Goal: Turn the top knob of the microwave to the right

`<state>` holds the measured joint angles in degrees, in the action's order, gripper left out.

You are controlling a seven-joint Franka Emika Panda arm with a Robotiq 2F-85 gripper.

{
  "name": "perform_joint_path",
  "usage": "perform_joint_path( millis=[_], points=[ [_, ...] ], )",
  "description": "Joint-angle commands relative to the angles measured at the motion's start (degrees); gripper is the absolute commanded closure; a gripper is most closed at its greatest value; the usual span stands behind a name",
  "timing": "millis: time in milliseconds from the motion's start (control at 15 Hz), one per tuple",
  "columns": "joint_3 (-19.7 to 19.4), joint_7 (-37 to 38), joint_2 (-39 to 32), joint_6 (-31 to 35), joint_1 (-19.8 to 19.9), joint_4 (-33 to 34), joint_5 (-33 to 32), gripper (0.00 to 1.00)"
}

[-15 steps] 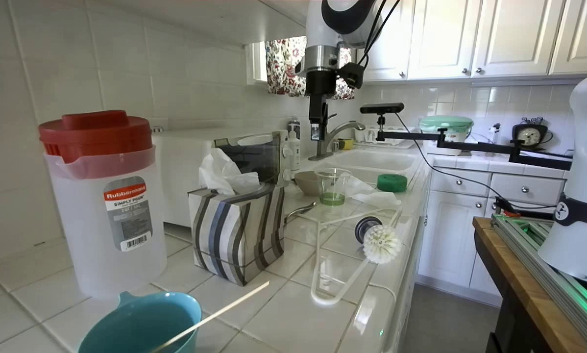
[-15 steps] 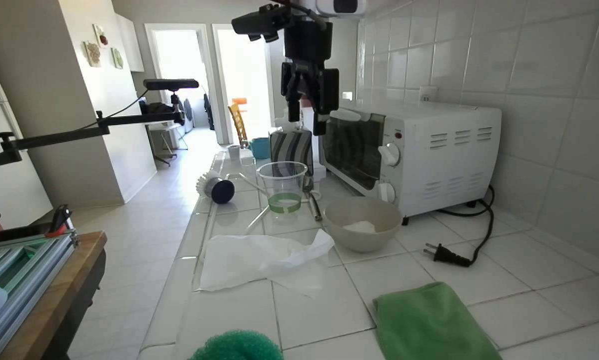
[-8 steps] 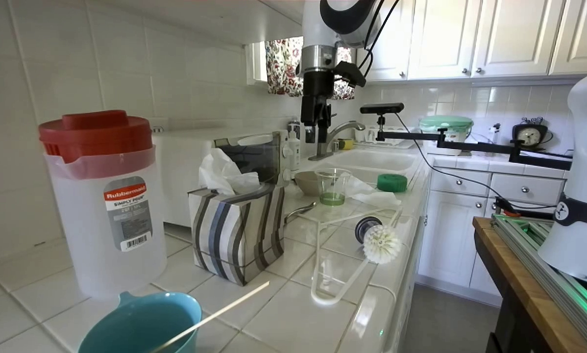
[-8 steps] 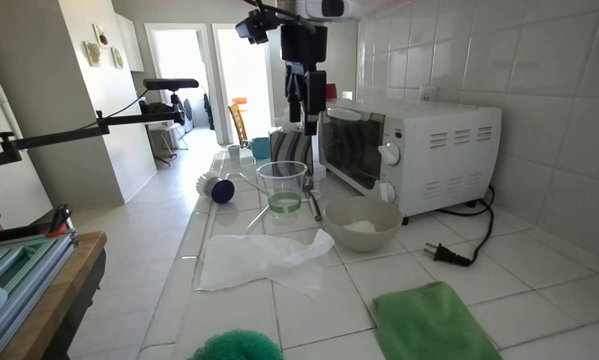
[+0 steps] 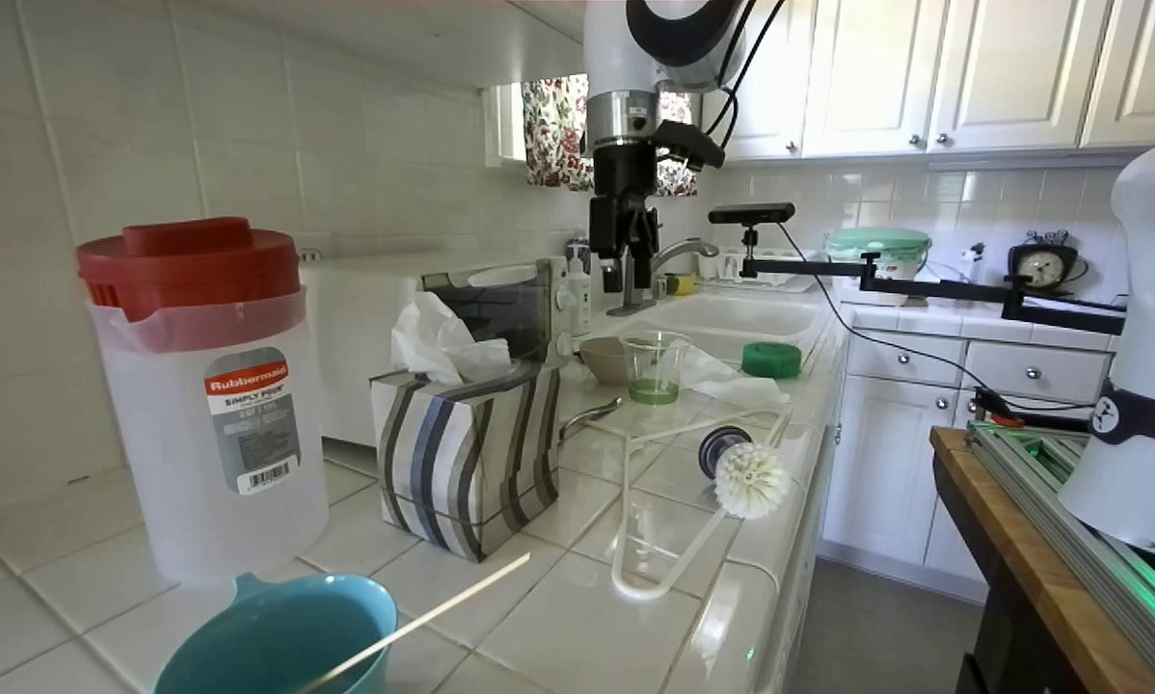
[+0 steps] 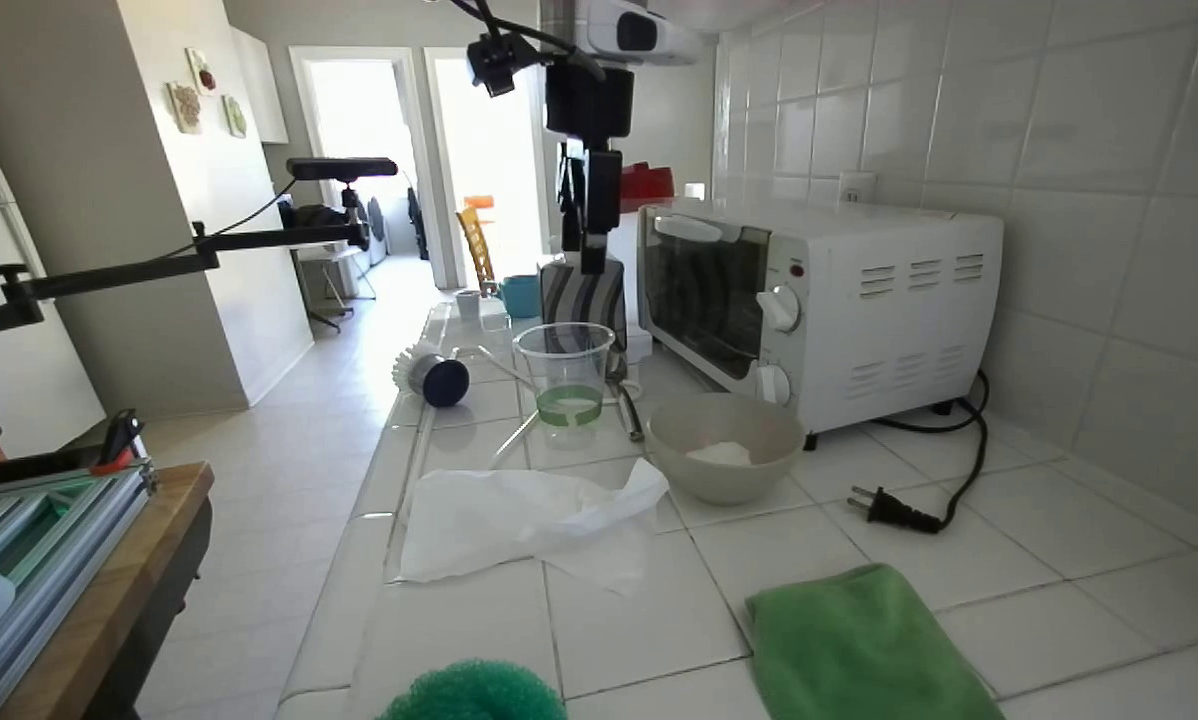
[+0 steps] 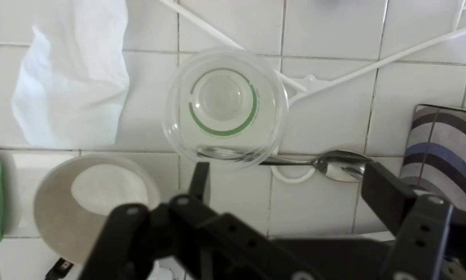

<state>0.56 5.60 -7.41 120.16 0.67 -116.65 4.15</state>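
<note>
The microwave (image 6: 894, 300) is a white boxy oven with a dark glass door on the counter by the tiled wall; it also shows in an exterior view (image 5: 370, 280), partly behind a tissue box. Its white top knob (image 6: 781, 308) sits above a similar lower knob (image 6: 772, 384), right of the door. The top knob also shows at the front edge (image 5: 565, 298). My gripper (image 6: 581, 252), also seen pointing down here (image 5: 627, 277), hangs left of the door, apart from the knobs. In the wrist view its fingers (image 7: 285, 171) are wide apart with nothing between them. A dial shows partly there (image 7: 166, 271).
Below stand a clear cup (image 6: 564, 370), a beige bowl (image 6: 724, 460) and a spoon (image 7: 342, 165). A striped tissue box (image 5: 467, 453) and red-lidded pitcher (image 5: 216, 424) stand near the microwave. A hanger (image 5: 626, 501), brush (image 5: 751, 479) and white paper (image 6: 519, 525) lie on the counter.
My gripper has turned about its upright axis, and both fingers now show apart. It has shifted left in one exterior view and dropped slightly. The microwave and knobs look the same.
</note>
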Motion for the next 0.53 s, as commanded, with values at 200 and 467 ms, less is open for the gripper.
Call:
perform_joint_path(
  millis=[200,467],
  points=[
    [0.3,4.0,1.8,-1.1,-2.1,-0.7,-4.2,0.00],
    [0.4,6.1,2.1,0.4,-2.4,-1.1,-2.4,0.00]
  ],
)
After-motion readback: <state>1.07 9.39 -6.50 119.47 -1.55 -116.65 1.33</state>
